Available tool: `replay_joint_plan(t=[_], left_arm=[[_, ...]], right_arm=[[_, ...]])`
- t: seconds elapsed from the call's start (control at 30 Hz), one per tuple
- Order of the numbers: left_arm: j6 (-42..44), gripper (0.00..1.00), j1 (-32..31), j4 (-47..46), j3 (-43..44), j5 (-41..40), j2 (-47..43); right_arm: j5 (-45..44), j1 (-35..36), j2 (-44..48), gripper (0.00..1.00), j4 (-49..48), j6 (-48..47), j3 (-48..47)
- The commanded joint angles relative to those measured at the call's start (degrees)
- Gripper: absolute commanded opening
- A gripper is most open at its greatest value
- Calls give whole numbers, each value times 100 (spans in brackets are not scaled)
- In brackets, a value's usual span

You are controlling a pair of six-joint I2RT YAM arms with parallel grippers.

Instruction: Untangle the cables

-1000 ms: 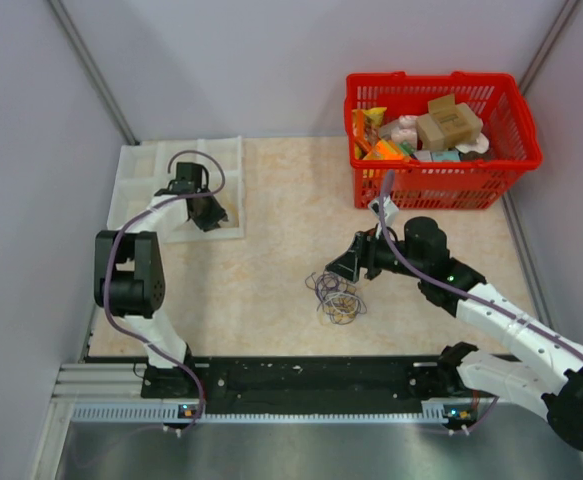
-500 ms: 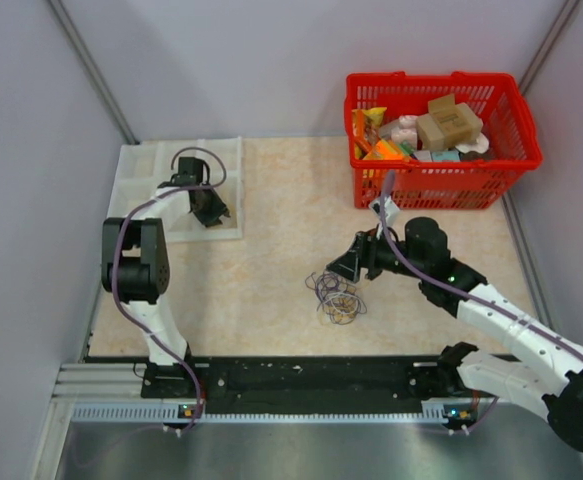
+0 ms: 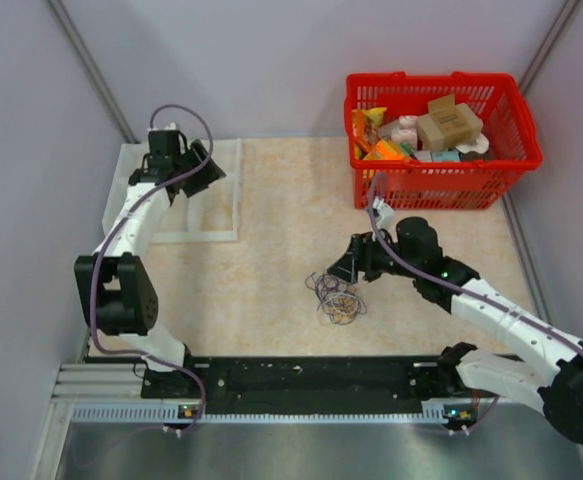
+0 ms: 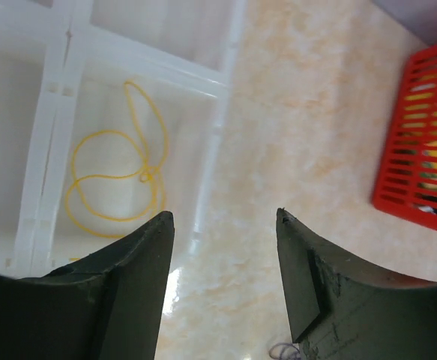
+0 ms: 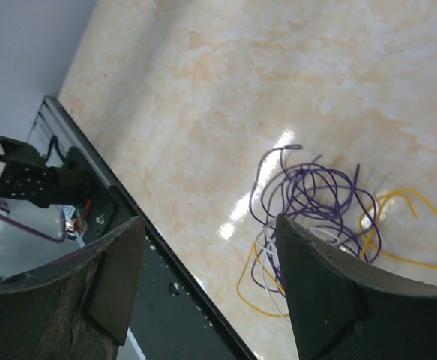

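tray (image 3: 221,225): sitting at the far left of the table (image 3: 281,200), showing several white compartments.
yellow strand (image 4: 149,177): lying loose in a double loop inside one tray compartment, touching no other wire; reading as one piece already sorted out.
left gripper (image 4: 224,213): hanging above the right side of the tray with jaws parted to a moderate gap, gripping nothing.
cable tangle (image 3: 337,297): resting on the table near the middle, towards the near edge; mixing purple, yellow and whitish strands, all looping through one another.
right gripper (image 3: 339,268): hovering just beyond the cable tangle, slightly to its right, with jaws spread wide, holding nothing.
basket (image 3: 441,185): standing at the far right, well apart from the cable tangle, playing no part here.
handling (judgement): expecting very light, limp, thin wire; probably sliding on the glossy top, dragging neighbours along and curling back into loops.
grip point (judgement): favouring a free end or an outer loop over the knotted middle; pinching low against the table and drawing away slowly, watching for the whole heap lifting together.
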State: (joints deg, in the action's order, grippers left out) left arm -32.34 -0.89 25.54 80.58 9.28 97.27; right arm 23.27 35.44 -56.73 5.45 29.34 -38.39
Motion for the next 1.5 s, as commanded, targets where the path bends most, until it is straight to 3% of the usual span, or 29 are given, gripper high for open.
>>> replay_joint_plan(t=[0.0, 0.17, 0.27, 0.4, 0.67, 0.87, 1.0, 1.1, 1.3, 1.47], left_arm=[[254, 62, 9, -137, 29, 863, -1007], [561, 63, -34, -471, -902, 1847, -2227], [816, 63, -384, -384, -1280, 2306, -2686], [975, 63, -1386, -251, -1702, 2289, -3091], [580, 64, -2600, -989, -2879, 2280, -3540], [440, 64, -2680, -1244, -3276, 2490, -3382], [-183, 68, -2829, -2068, -3671, 3254, -2909], [-580, 71, -3127, -2501, -3795, 3230, -2391], [-1230, 49, -3471, -3089, -3751, 2483, -1546], [-1398, 50, -3664, -3118, -3584, 2123, -1176]], right_arm=[[-436, -11, -329, 70, 534, -201, -388], [-603, -11, -655, 68, 905, -280, -511], [-762, -11, -760, 68, 1080, -394, -608], [-920, -46, -1076, 68, 1370, -517, -836], [-333, -108, -972, 49, 1503, -842, -547], [-182, -108, -883, 45, 1599, -895, -371], [-85, -38, -1112, 47, 1731, -904, -415], [-173, 24, -1208, 47, 1722, -913, -467], [-402, 33, -1359, 45, 1670, -861, -503], [-279, 33, -1279, 46, 1266, -466, -362]])
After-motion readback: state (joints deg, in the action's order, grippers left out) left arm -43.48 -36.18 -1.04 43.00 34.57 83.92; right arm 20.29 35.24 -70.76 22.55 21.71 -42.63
